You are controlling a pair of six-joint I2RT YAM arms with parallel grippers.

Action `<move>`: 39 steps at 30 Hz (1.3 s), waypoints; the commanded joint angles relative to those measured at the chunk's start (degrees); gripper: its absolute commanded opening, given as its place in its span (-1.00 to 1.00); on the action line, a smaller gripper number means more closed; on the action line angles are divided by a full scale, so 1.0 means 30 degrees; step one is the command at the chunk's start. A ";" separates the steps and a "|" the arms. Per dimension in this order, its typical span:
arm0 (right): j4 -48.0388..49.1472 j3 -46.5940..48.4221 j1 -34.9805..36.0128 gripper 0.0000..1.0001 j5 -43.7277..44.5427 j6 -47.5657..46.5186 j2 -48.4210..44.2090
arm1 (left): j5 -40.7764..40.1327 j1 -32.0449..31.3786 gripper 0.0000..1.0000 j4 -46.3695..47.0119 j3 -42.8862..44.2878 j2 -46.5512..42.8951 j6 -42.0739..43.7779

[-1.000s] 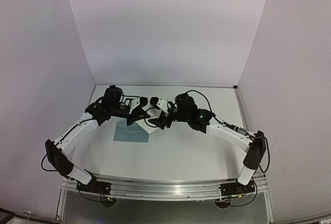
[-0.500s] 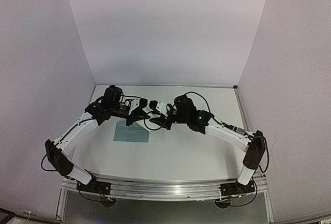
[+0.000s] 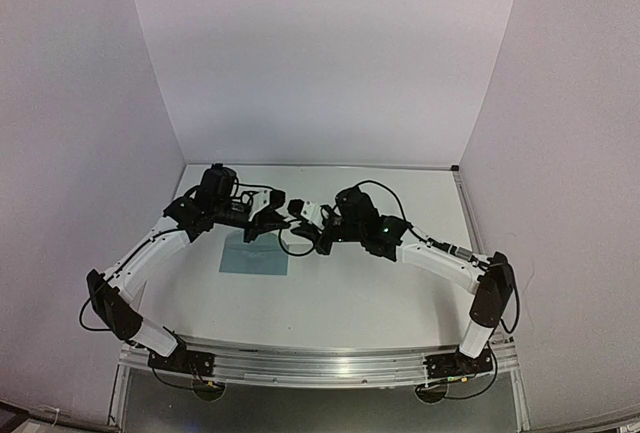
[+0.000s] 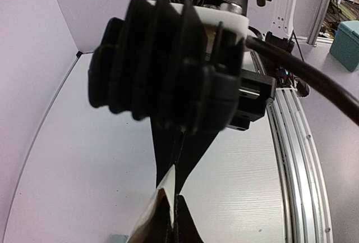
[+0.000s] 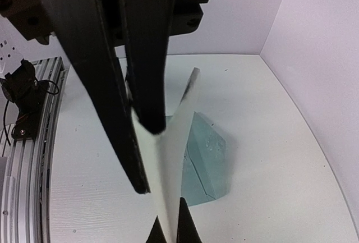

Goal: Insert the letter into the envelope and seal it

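The cream letter [image 4: 163, 189] hangs edge-on in the air between my two grippers, which meet nose to nose above the table. My left gripper [image 4: 175, 212] is shut on one edge of it. From the opposite side my right gripper [image 5: 169, 230] is shut on the pale sheet [image 5: 171, 142]. In the top view the left gripper [image 3: 270, 216] and right gripper [image 3: 299, 215] almost touch, and the letter is mostly hidden between them. The teal envelope [image 3: 253, 256] lies flat on the table just below and to the left, with its flap [image 5: 212, 156] showing.
Purple walls close off the back and both sides of the white table [image 3: 400, 283]. The aluminium rail [image 3: 320, 363] with both arm bases runs along the near edge. The right gripper's black bellows [image 4: 162, 69] fills most of the left wrist view.
My right gripper has moved left toward the left gripper and closed on the letter. The letter no longer hangs broad and white below the grippers. The left gripper stays shut.
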 commanded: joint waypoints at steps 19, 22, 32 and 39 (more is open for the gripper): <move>-0.1044 0.0133 -0.0591 -1.00 -0.3312 0.0160 -0.0495 | -0.1546 0.0213 0.71 -0.2994 0.1018 -0.0434 0.4544; -0.1213 0.0591 -0.0514 -1.00 -0.3704 -0.0137 -0.0294 | -0.1740 0.0001 0.43 -0.3107 0.1490 0.0026 0.3923; -0.1295 0.0844 -0.0504 -1.00 -0.3397 -0.0615 -0.0292 | -0.1411 -0.0017 -0.63 -0.3449 0.1758 0.0186 0.3491; -0.1243 0.0835 -0.0554 -0.99 -0.3248 0.0429 -0.0404 | -0.1565 0.0051 -1.00 -0.2249 0.1171 -0.0301 0.1249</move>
